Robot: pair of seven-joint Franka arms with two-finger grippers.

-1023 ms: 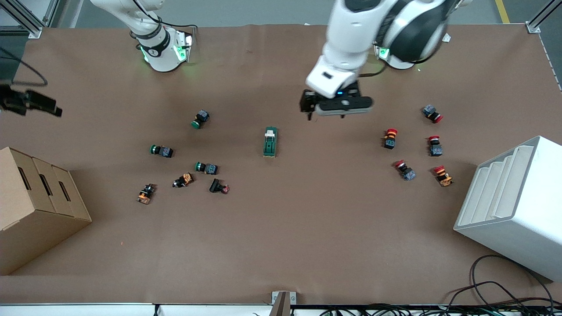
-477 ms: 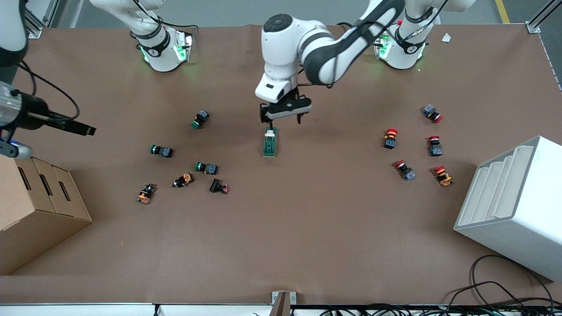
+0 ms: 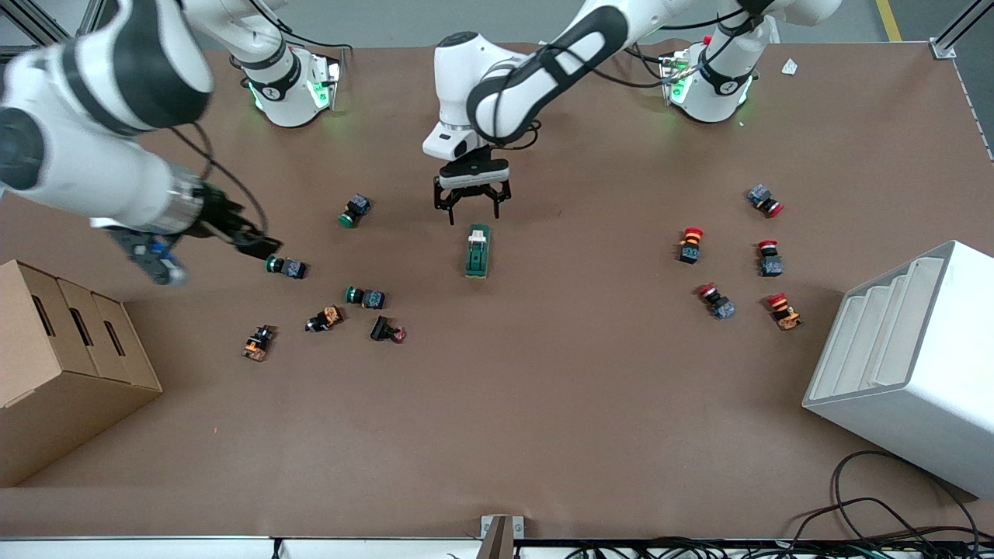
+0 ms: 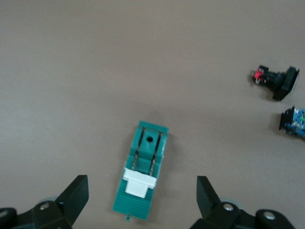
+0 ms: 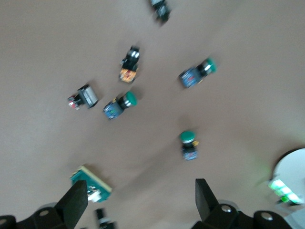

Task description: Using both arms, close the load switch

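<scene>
The load switch (image 3: 477,251), a dark-green block with a white lever, lies flat at mid-table. My left gripper (image 3: 471,208) hangs open just over the switch's end that carries the lever. In the left wrist view the switch (image 4: 142,179) lies below and between the spread fingers (image 4: 72,198) of the left gripper (image 4: 141,192), untouched. My right gripper (image 3: 256,245) is up in the air over a green-capped push button (image 3: 286,267). The right wrist view shows the right gripper (image 5: 140,195) open and empty, with the switch (image 5: 90,183) farther off.
Green-capped and orange push buttons (image 3: 365,296) are scattered toward the right arm's end, and red-capped ones (image 3: 716,301) toward the left arm's end. A cardboard box (image 3: 62,349) and a white stepped bin (image 3: 908,365) stand at the table's two ends.
My left arm has swung toward the right arm's end and come down over the switch. My right arm has swept in from the table's edge to over the green buttons.
</scene>
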